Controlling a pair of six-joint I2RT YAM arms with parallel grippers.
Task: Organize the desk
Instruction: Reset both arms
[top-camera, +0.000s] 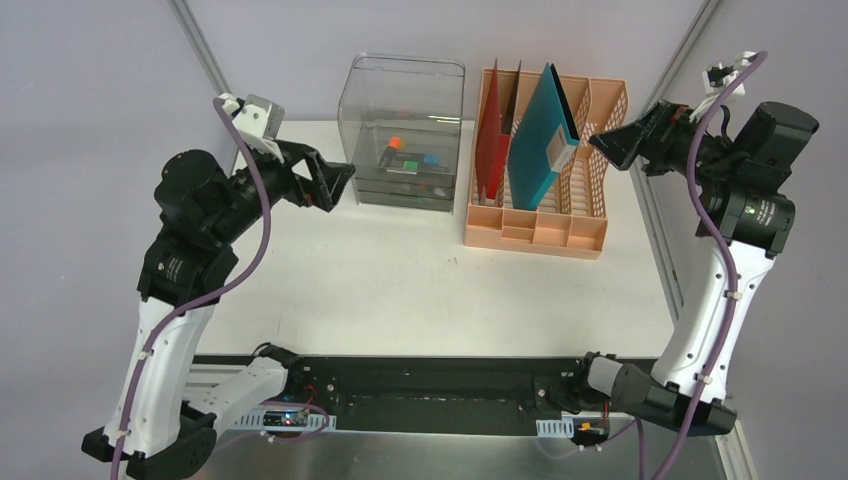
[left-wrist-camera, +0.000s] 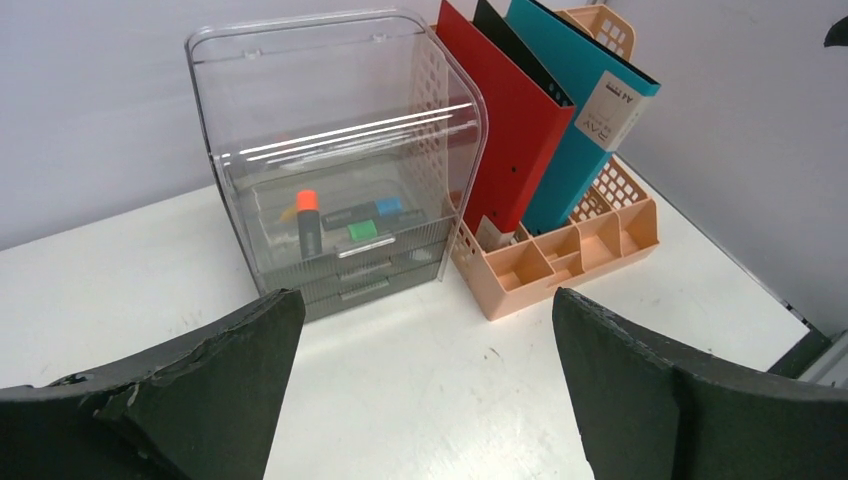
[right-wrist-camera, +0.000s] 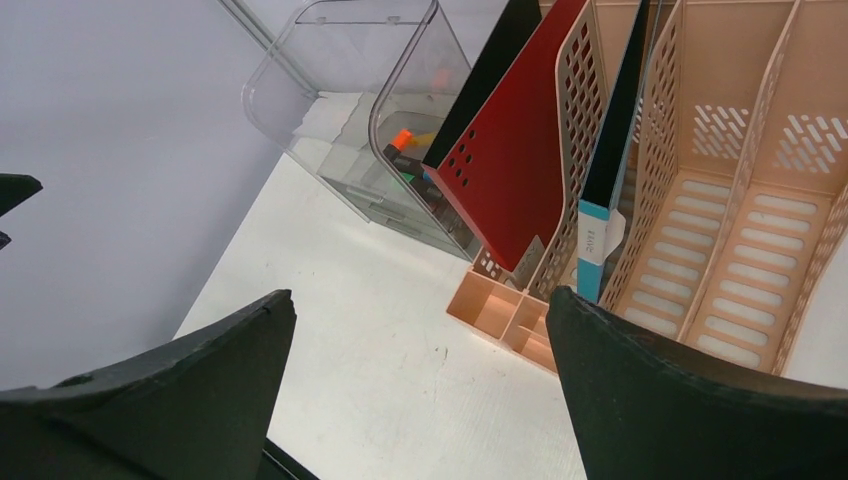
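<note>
Top external: table (top-camera: 400, 290) judged rigid, heavy, smooth (no hold to be taken on it). Left fingers (left-wrist-camera: 180, 400), right fingers (right-wrist-camera: 170, 400) spread wide, nothing held.

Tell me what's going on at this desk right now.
Nothing is being handled at this moment. Both arms hover above the desk with jaws open and empty. The left gripper faces the clear drawer box, and the right gripper faces the peach file rack. A red folder and a teal folder stand in the rack. An orange-capped marker and other small items lie in the box's top drawer.
</note>
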